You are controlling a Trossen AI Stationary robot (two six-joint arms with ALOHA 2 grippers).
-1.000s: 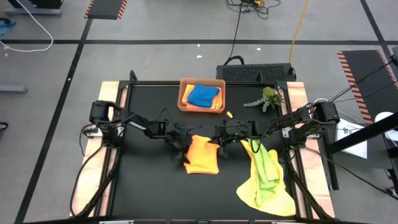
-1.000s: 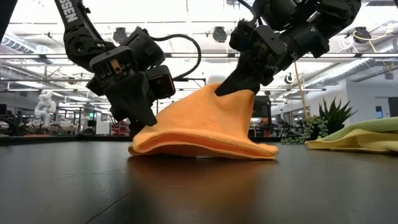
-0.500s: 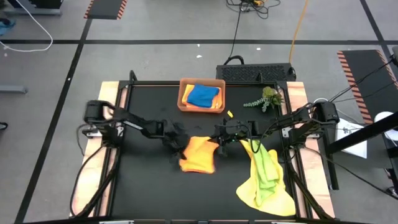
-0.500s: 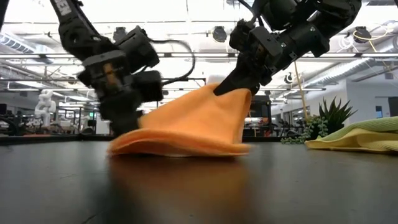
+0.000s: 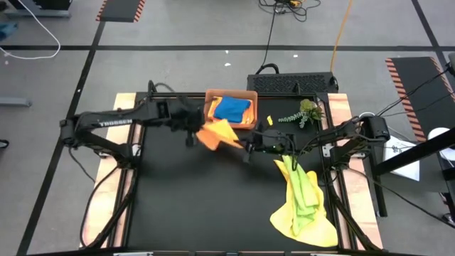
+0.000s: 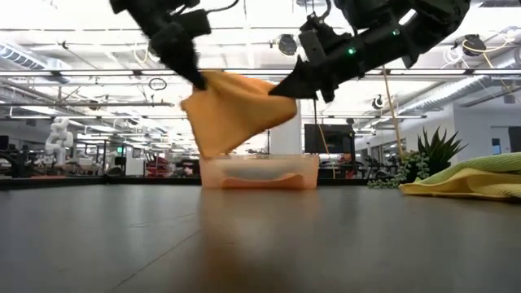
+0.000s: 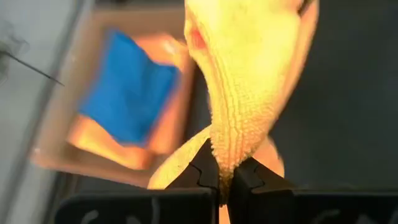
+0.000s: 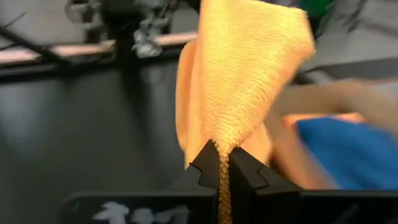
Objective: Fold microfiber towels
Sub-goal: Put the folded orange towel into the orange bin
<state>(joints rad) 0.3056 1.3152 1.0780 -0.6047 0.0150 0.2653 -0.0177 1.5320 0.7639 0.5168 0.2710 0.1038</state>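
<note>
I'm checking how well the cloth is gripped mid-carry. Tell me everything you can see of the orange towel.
The orange towel is a soft, nubby microfiber cloth, folded and bunched, hanging clear of the table in the low view. The left gripper is shut on one edge and the right gripper on another, so it sags between them. It hangs just in front of the tray, which holds a blue towel. Nothing else touches it.
</note>
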